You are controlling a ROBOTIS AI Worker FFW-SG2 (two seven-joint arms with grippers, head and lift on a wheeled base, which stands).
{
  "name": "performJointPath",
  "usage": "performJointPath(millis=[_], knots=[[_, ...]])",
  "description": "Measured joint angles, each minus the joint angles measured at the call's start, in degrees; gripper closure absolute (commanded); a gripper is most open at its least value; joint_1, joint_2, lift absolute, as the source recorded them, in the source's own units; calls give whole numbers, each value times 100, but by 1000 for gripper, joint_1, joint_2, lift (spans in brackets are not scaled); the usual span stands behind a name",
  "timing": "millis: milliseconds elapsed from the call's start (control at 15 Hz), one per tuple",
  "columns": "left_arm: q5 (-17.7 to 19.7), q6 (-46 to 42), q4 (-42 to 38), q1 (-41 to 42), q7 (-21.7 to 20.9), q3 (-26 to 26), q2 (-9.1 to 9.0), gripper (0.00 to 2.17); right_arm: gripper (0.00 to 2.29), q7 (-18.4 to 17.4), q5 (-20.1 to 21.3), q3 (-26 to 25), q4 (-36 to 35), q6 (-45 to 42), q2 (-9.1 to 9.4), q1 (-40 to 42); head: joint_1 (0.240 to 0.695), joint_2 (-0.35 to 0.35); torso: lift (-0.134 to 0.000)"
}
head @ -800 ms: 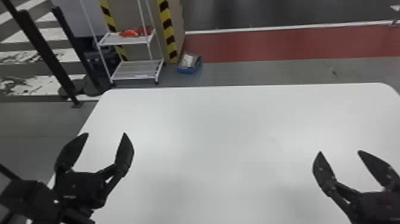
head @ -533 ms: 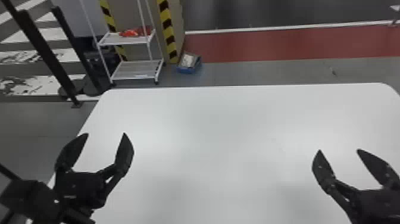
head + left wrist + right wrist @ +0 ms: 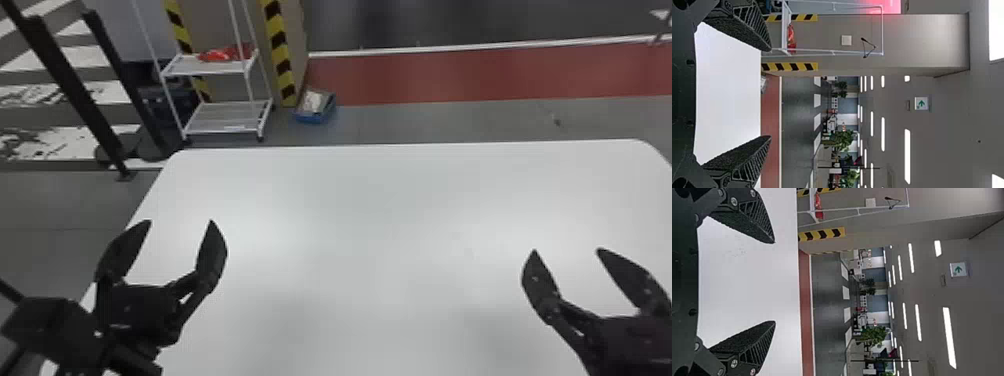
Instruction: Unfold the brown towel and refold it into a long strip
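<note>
Two black fingers are standing wide apart on the left gripper (image 3: pixel 181 220), which is hanging over the table's (image 3: pixel 380 210) left edge in head view. Right gripper (image 3: pixel 567 249) is also sitting wide, over the table's right part. Nothing is being held in either.

Left wrist view: both fingers are tapering to points, inner pads (image 3: pixel 736 152) showing a grainy black texture, sides showing slanted ribs. Right wrist view is giving the same build, with round metal screws (image 3: pixel 734 363) sitting at the finger base. Faint specks (image 3: pixel 739 250) are dotting the white top between the fingers.

Table is reading smooth, flat, white, with rounded far corners and soft light patches.

Beyond it, a white two-shelf cart (image 3: pixel 227 125) of thin bars is carrying a red item (image 3: pixel 220 54) up top. Yellow-black tape (image 3: pixel 281 55) is running up the pillar (image 3: pixel 212 22) behind. Blue box (image 3: pixel 312 119) is sitting on grey floor (image 3: pixel 450 120), near a matte red band (image 3: pixel 475 75). Black posts (image 3: pixel 75 90) are leaning in frame at far left.
</note>
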Motion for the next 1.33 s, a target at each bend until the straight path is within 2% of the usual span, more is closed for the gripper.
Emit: performJointPath(millis=[1333], knots=[[5,140,-19,-9,-52,-60,-7,100,167,9,68,73,15,-54,-75,-30,695,138,-123]])
